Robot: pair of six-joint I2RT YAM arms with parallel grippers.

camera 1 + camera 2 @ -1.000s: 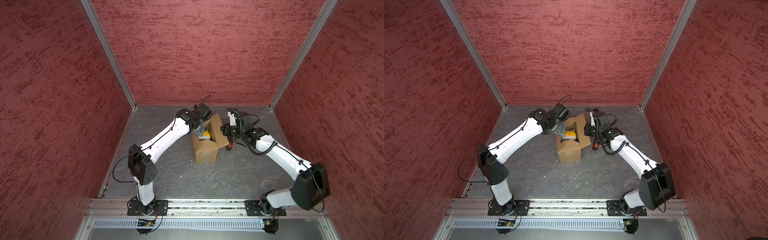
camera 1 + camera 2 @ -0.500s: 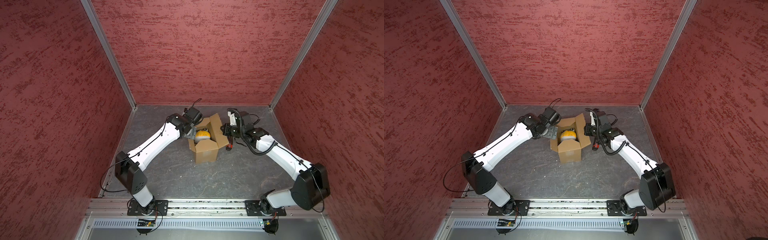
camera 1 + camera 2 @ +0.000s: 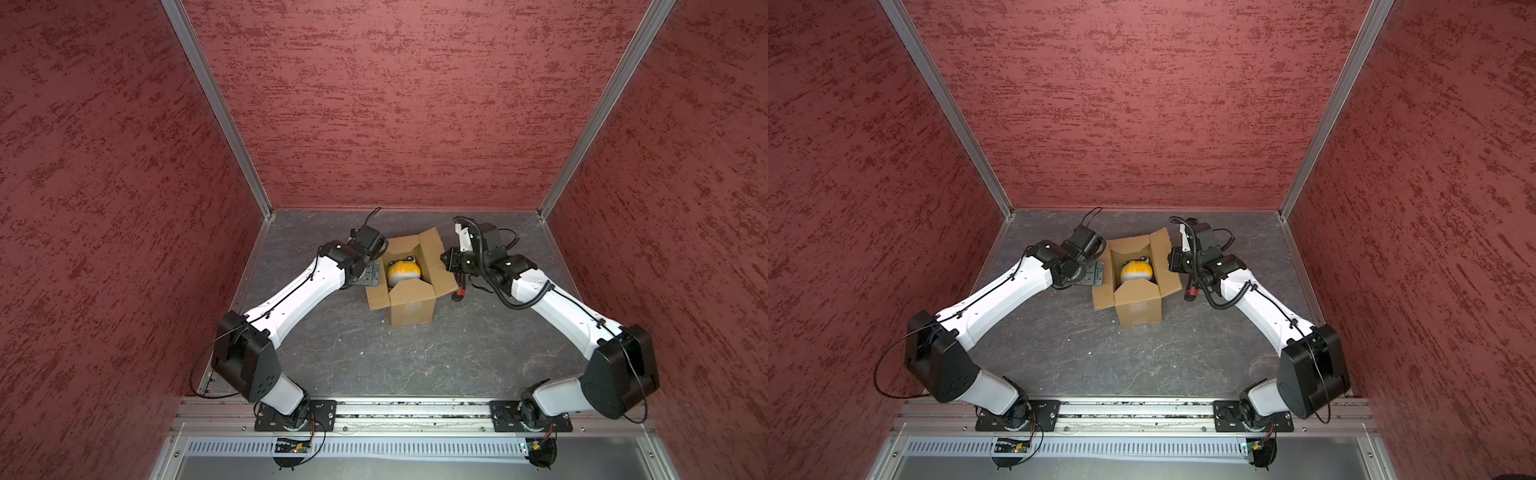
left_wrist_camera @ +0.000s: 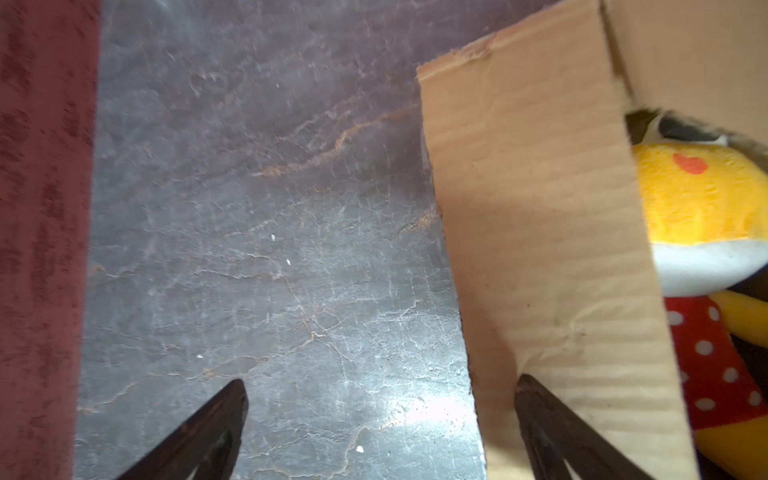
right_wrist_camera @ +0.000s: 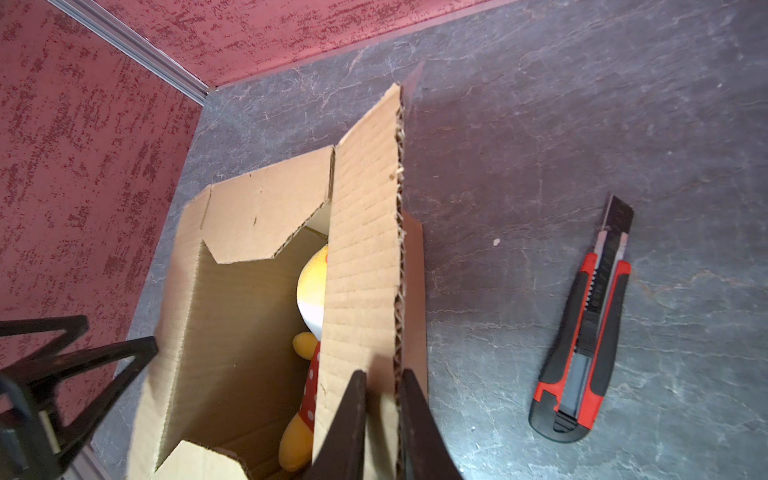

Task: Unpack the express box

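Observation:
The express box (image 3: 411,309) (image 3: 1139,309) stands on the floor with its flaps folded open. An orange-and-yellow plush toy (image 3: 402,270) (image 3: 1135,270) (image 4: 702,208) lies inside. My left gripper (image 3: 372,275) (image 4: 382,384) is open just outside the box's left side. One of its fingers lies over the left flap (image 4: 540,232) and the other over bare floor. My right gripper (image 3: 446,261) (image 5: 384,374) is shut on the edge of the upright right flap (image 5: 365,249).
A red-and-black utility knife (image 5: 586,332) (image 3: 460,291) (image 3: 1191,291) lies on the grey floor to the right of the box, under my right wrist. Red walls enclose the cell on three sides, and the back wall is close behind the box.
My left gripper has drawn back from over the box opening to the box's left side, uncovering the plush toy. The right gripper has kept its hold on the right flap.

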